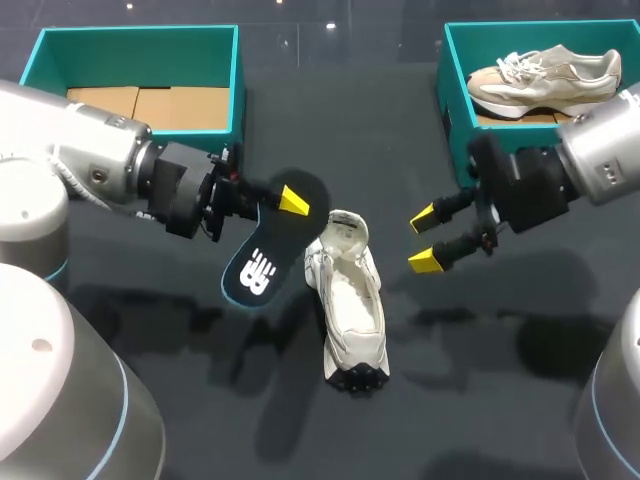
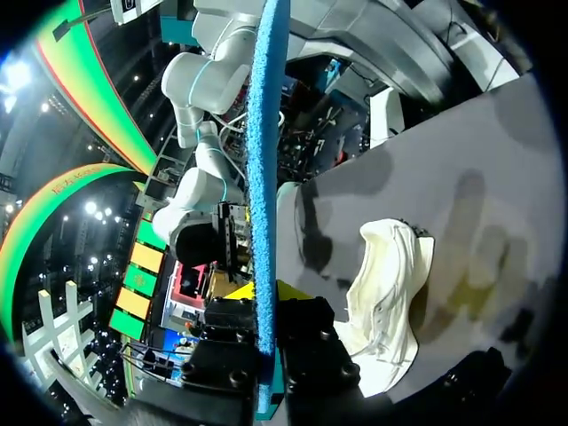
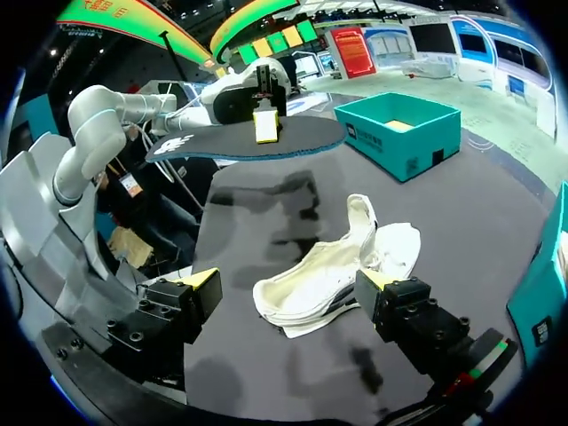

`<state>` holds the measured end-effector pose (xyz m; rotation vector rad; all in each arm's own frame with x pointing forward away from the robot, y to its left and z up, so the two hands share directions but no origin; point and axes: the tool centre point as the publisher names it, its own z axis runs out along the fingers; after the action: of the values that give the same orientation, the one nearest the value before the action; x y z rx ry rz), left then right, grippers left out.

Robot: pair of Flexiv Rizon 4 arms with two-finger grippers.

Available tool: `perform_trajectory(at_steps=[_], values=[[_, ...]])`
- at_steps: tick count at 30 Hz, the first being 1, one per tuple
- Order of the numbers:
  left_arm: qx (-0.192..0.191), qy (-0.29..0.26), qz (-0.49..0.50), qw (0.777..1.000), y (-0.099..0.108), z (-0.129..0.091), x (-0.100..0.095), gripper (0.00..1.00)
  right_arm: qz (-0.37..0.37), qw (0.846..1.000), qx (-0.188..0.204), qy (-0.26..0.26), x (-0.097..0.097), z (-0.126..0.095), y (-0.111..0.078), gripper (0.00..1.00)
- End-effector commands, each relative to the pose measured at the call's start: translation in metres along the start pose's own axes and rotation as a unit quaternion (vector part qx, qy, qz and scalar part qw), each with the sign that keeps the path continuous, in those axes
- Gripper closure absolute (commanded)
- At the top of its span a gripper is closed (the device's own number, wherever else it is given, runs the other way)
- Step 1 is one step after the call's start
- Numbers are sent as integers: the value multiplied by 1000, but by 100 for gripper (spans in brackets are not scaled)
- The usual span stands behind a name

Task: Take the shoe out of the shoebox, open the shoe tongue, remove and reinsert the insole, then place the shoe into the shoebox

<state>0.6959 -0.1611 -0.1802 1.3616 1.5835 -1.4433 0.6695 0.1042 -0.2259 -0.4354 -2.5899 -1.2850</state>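
Insole, black foam, white logo, blue underside: pinched by left gripper, held above dark table, just beside cream fabric sneaker lying between arms. Right gripper spread wide, empty, near toe. Reinsertion judged next: sneaker to be steadied, insole toe end fed first, shallow angle.

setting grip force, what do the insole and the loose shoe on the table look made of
The insole: seemingly foam with a matte black fabric-like top carrying a white print; its edge looks blue and porous in the left wrist view. The shoe: soft white textile, possibly mesh, since the upper sags and creases; its dark studded sole looks rubbery.
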Motion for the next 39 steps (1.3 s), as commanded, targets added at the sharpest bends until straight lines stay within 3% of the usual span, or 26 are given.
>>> perform_trajectory(at_steps=[1, 6, 10, 22, 24, 30, 35, 39], values=[[9, -10, -10, 1000, -9, 22, 0, 100, -77, 994, 81, -1, 2, -15, -12, 0], [21, -11, -31, 999, -24, 47, 6, 100, -120, 988, 99, -23, 7, -27, -40, 0], [30, -34, -56, 997, -33, 60, 13, 100, -79, 995, 65, 5, 6, -34, -64, 0], [30, -34, -56, 997, -33, 60, 13, 100, -79, 995, 65, 5, 6, -34, -64, 0], [34, -35, -76, 996, -37, 66, 22, 100, -75, 992, 99, -16, 3, -26, -68, 0], [30, -65, -135, 988, -48, 68, 39, 100, -102, 985, 125, -55, 5, -5, -83, 0], [73, -115, -203, 970, -53, 69, 48, 100, -138, 979, 128, -74, 8, 4, -87, 0], [80, -112, -235, 962, -55, 74, 55, 100, -151, 979, 116, -70, 11, 9, -92, 0]])
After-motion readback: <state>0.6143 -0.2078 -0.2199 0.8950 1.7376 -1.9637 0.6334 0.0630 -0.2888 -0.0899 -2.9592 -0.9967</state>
